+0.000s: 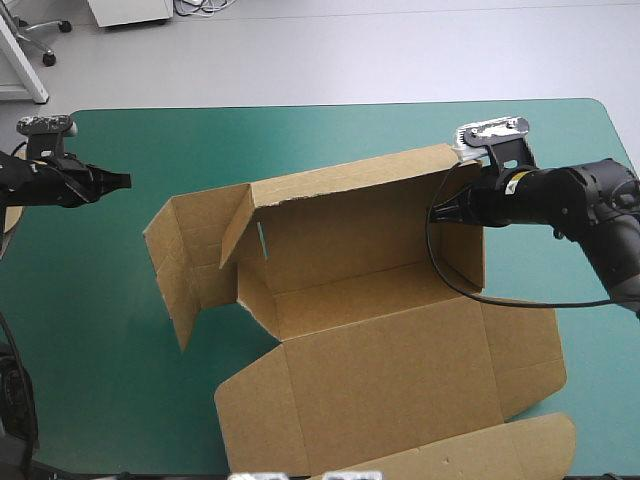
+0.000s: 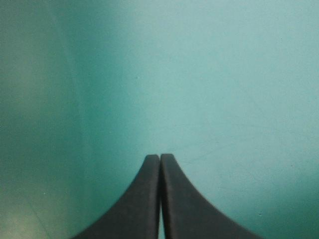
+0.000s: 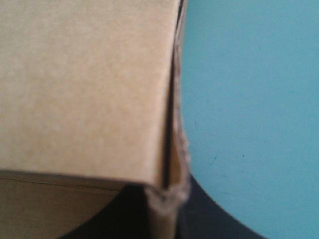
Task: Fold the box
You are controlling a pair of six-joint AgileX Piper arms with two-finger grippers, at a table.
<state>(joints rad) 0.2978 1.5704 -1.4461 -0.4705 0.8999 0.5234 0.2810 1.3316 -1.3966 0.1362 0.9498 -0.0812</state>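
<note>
Nearest: flat lid panels of the brown box (image 1: 380, 390), spread open on the middle of the teal-green tabletop (image 1: 120, 380). Beyond the lid, tray floor, then raised back wall and left-side flaps, leaning loosely outward. At the box's right wall, right hand (image 1: 440, 212) pinching the board's upper edge, black fingers (image 3: 209, 224) nearly closed on the sheet. Well clear of the box's left flaps, left hand (image 1: 122, 182) pressed together, holding nothing, over bare cover. Probably light. Stiff across panels, floppy at creases, likely to tear at ragged cuts. Best gripped by a wall's free edge close to a crease, never by a thin tab.
</note>
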